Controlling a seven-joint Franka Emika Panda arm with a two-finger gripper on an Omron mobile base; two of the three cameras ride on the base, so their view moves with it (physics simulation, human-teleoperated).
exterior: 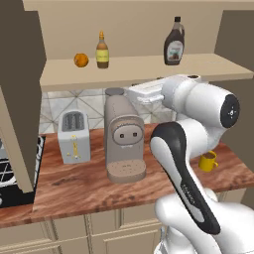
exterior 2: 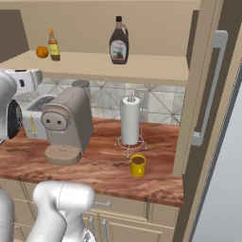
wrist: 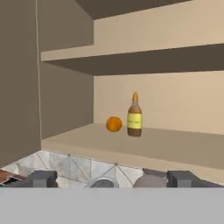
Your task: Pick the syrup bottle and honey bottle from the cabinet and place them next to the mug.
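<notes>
The honey bottle (wrist: 134, 115) stands upright on the cabinet (exterior: 149, 69) shelf, and everything else is easiest placed from it. Just beside it on the left sits a round orange (wrist: 114, 124), near but not touching. Well off to its right along the same shelf stands the syrup bottle (exterior: 174, 41), upright too, taller and nearly black with a white label. Both bottles sit back from the shelf's front edge.

Below the honey bottle, on the wooden counter (exterior: 79, 188), a grey coffee machine (exterior: 123, 139) stands almost straight underneath, with a pale toaster (exterior: 74, 136) to its left. Further right and lower, past the syrup bottle's side of the shelf, a paper towel roll (exterior 2: 130, 120) stands on its wire holder, and the yellow mug (exterior 2: 138, 165) sits just in front of that, near the counter's front edge (so the mug is well apart from both bottles, a level down).

The white arm (exterior: 198, 149) bends up in front of the counter, its wrist lifted to about shelf height, below and to the right of the honey bottle. From the hand's own camera the gripper (wrist: 111, 179) looks toward the honey bottle, which sits near the middle of that view with the orange at its side. The two dark fingertips (wrist: 43, 178) are spread wide apart with nothing between them, well short of the bottle.
</notes>
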